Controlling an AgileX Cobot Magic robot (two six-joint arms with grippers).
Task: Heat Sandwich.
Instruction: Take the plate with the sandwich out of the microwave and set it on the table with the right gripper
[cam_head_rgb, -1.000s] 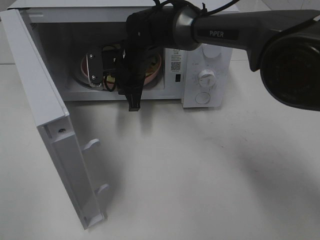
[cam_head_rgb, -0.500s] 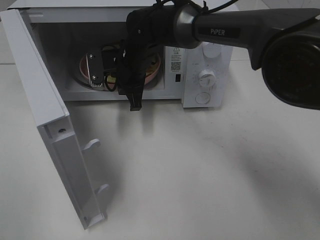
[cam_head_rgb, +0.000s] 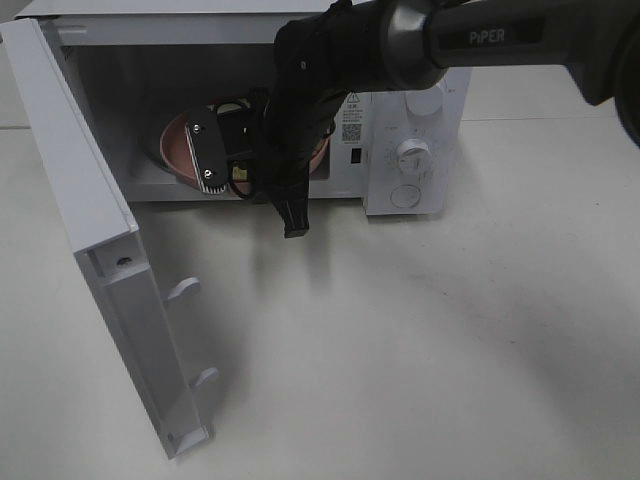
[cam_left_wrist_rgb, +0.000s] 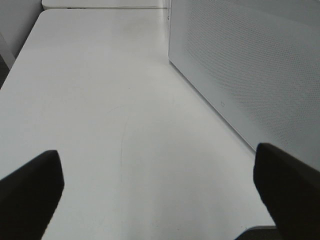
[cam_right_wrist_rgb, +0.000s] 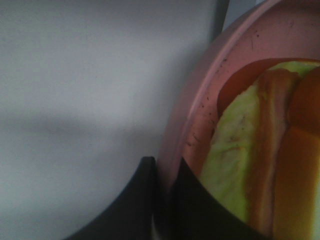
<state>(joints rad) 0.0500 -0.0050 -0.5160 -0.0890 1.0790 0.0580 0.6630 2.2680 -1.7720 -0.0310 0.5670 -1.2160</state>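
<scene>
Overhead view evenly bright; my arm (cam_head_rgb: 480, 45) throws soft wide shadow over bench (cam_head_rgb: 420, 340). Oven (cam_head_rgb: 150, 110) interior dim. My left wrist view pale, washed, low contrast. My right wrist view dark, soft, too close: plate (cam_right_wrist_rgb: 200, 110) and sandwich (cam_right_wrist_rgb: 250, 165) blurred.

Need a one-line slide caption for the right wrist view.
Right gripper shut on the rim of the pink plate, the sandwich lying on it, against the grey table top.
</scene>
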